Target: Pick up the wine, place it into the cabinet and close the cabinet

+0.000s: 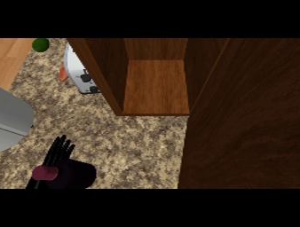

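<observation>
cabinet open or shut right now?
Open. The cabinet shows its bare inner shelf, and its door is swung out to the right.

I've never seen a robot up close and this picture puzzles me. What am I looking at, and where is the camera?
The camera sits in the robot's head and looks steeply down at a speckled stone counter. At the lower left, the black shape is the left robot hand. Right beside it is a dark wine bottle with a maroon cap. Whether the hand actually grips the bottle cannot be told from here. The other hand is out of view.

The wooden box at the top is an open cabinet, and the big dark panel on the right looks like its door. Left of the cabinet there is a white toaster, a small green fruit and a grey metal object.
</observation>
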Robot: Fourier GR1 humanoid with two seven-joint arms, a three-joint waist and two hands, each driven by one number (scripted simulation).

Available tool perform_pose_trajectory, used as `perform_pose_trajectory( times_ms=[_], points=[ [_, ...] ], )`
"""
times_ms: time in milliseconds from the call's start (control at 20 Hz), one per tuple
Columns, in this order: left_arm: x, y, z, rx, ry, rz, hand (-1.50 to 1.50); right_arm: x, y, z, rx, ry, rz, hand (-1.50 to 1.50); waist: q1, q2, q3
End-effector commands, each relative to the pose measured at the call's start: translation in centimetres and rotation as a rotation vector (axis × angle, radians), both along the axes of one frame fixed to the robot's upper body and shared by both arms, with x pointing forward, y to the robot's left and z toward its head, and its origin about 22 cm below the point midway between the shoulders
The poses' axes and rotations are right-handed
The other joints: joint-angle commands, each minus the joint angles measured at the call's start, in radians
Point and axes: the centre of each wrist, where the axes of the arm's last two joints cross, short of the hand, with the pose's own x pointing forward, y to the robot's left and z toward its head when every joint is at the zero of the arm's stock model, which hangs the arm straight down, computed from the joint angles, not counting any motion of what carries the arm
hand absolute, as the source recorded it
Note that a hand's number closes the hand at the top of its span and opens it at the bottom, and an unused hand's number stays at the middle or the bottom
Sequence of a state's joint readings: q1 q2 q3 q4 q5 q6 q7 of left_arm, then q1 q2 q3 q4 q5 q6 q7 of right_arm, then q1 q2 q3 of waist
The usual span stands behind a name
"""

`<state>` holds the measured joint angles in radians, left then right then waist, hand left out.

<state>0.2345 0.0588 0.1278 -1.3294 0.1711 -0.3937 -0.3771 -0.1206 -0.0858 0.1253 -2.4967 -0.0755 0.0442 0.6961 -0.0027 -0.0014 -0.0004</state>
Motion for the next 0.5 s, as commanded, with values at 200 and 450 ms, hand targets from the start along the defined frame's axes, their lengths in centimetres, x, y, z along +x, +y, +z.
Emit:
perform_pose_trajectory(
  times_ms=[200,450],
  points=[
    [0.3,0.0,-0.7,-0.042,-0.003,-0.004,-1.5,-4.2,-1.2,1.0,0.013,-0.046,0.031,-1.5,-0.002,0.0,0.001],
    [1.7,-1.1,-2.0,-0.089,-0.006,-0.015,-1.5,-2.4,-0.6,2.0,0.019,-0.048,0.004,-1.5,0.0,0.0,0.0]
  ],
)
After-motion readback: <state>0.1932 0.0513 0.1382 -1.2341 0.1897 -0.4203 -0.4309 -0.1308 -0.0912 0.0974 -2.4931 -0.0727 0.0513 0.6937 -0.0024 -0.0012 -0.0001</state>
